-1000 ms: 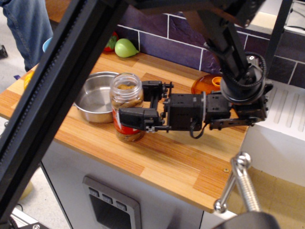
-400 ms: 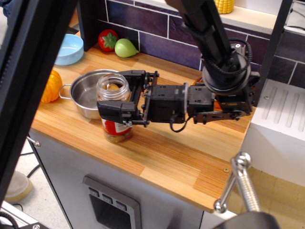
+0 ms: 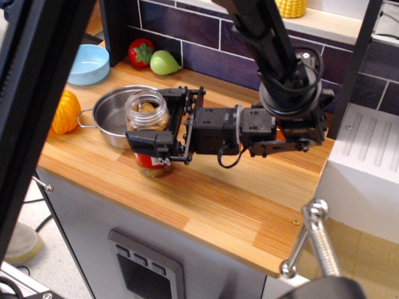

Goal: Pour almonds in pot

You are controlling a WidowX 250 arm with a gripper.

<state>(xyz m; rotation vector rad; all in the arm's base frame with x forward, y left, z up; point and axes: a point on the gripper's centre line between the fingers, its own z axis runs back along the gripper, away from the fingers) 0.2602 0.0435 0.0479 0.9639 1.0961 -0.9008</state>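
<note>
Wooden counter (image 3: 206,199) carries everything; dark tiled wall along the far edge. Black arm reaches in from the right, its gripper (image 3: 159,121) extended leftward and level. Pot (image 3: 112,118) sits at the left part of the counter, open, shiny, nothing visible inside; one wire loop handle shows on its left. Jar (image 3: 148,132) stands upright just right of and nearer than the pot, overlapping the pot rim in this view; contact with the rim cannot be told. Mouth appears uncapped, almonds (image 3: 147,109) visible near the top. Fingers straddle the jar, one on the near side across the red label, one on the far side, and appear to be clamping it; jar base looks at or just above the wood. Blue bowl (image 3: 88,64) far left, orange pumpkin (image 3: 65,113) at the left edge, red and green toy produce by the wall. Judgement: grasp made, pour not begun. To do it well: lift clear of the rim, carry the mouth over the pot centre, then roll the wrist slowly toward the pot; keep the squeeze firm, since smooth plastic may slip when tilted.
</note>
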